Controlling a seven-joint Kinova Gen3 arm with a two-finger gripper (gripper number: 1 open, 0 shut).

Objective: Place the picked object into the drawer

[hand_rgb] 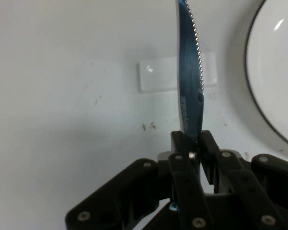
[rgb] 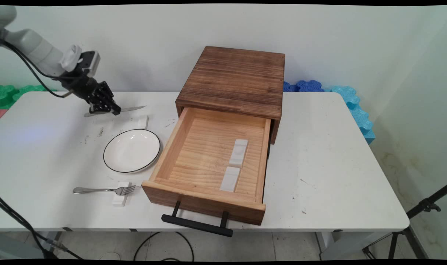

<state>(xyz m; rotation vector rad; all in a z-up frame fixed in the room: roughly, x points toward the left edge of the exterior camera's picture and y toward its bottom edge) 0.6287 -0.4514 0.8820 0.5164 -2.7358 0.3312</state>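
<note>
My gripper [rgb: 106, 109] [hand_rgb: 192, 143] is shut on a metal knife [rgb: 129, 109] and holds it a little above the table's far left part. Seen from the hand, the serrated blade [hand_rgb: 189, 81] runs up from between the fingers, over a small white rest [hand_rgb: 158, 75]. The same white rest [rgb: 138, 120] lies on the table just below the knife. A white plate [rgb: 132, 150] with a dark rim sits nearer, its edge [hand_rgb: 278, 72] showing at the hand view's right.
A wooden box [rgb: 234, 79] stands mid-table with its drawer [rgb: 208, 162] pulled open; two white blocks [rgb: 234, 163] lie inside, and the black handle [rgb: 197, 224] overhangs the table's near edge. A fork [rgb: 104, 190] rests on a white block [rgb: 120, 198] at the front left.
</note>
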